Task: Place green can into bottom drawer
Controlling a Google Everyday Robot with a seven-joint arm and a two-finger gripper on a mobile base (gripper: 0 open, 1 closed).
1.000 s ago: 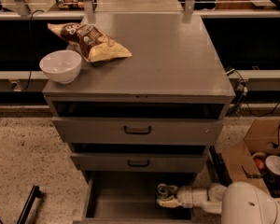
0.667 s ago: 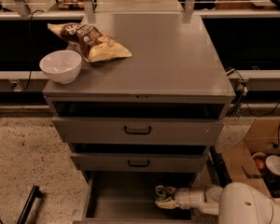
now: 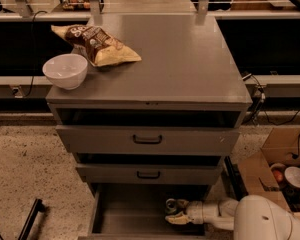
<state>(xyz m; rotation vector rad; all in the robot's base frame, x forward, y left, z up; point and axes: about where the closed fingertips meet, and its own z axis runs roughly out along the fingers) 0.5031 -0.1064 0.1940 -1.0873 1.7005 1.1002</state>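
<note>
Speckled floor (image 3: 20, 174), bearing one grey cabinet (image 3: 180, 69) of three drawers.

- Cabinet top, left front corner: white bowl (image 3: 65, 70), upright.
- Cabinet top, just behind the bowl: crumpled chip bag (image 3: 97, 45), brown and yellow, lying flat.
- Cabinet front, upper two tiers: top drawer (image 3: 147, 139) and middle drawer (image 3: 148, 174), each with a black handle, each pulled out slightly.
- Cabinet foot: bottom drawer (image 3: 125, 214), pulled well out, plain grey interior showing.
- Inside the bottom drawer, right of its middle: green can (image 3: 171, 204), its shiny end turned up.
- Same spot: gripper (image 3: 171, 212), entering from the cabinet's right on a white arm (image 3: 210, 211). Jaws open around the can, one pale finger (image 3: 176, 219) along the can's near side; the far finger is hidden.
- Right of the cabinet, on the floor: open cardboard box (image 3: 270, 159).
</note>
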